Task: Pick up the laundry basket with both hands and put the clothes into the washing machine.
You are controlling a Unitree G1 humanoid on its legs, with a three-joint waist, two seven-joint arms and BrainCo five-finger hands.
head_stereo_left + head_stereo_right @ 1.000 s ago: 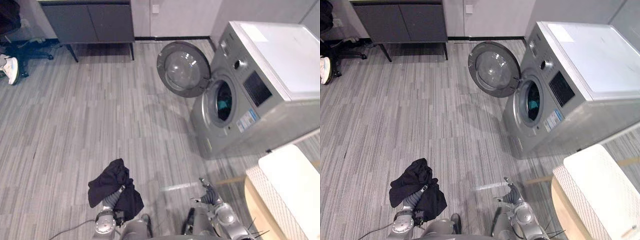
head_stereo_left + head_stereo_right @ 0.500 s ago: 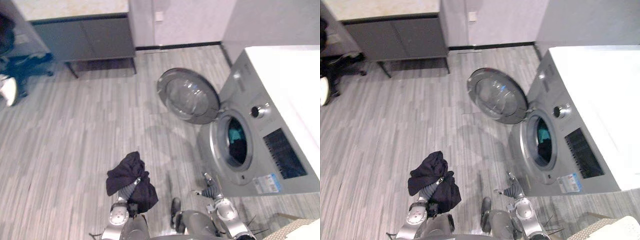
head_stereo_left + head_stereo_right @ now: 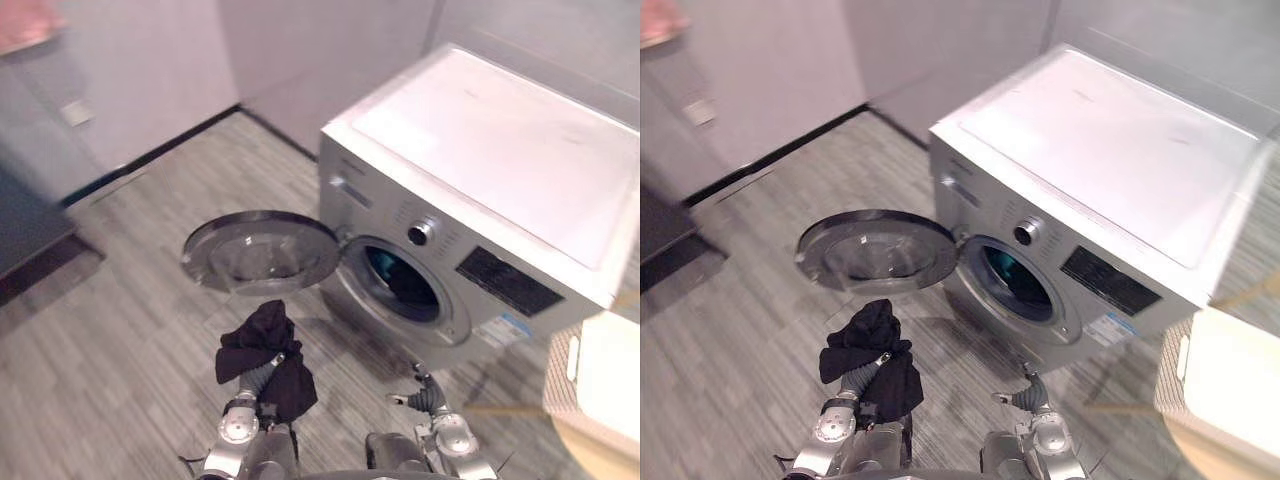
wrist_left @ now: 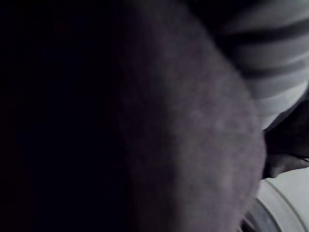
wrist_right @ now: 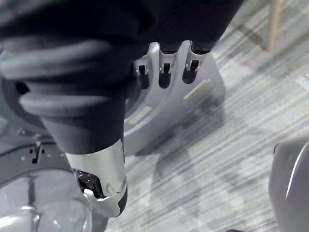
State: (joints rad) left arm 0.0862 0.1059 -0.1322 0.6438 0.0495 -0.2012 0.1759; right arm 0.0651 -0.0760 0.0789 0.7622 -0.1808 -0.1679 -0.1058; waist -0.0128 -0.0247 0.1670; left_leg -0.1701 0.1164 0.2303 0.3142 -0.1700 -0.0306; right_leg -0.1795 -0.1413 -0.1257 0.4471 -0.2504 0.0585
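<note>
Silver front-loading washing machine ahead, its round glass-paned door swung wide open.
We log the crumpled black cloth garment draped over the left hand, near the door and short of the dark drum opening. The fingers are closed on it. Right hand is low beside it, fingers released, empty. Judgement: clear the door rim, push the bundle deep, then let go so nothing trails out.
</note>
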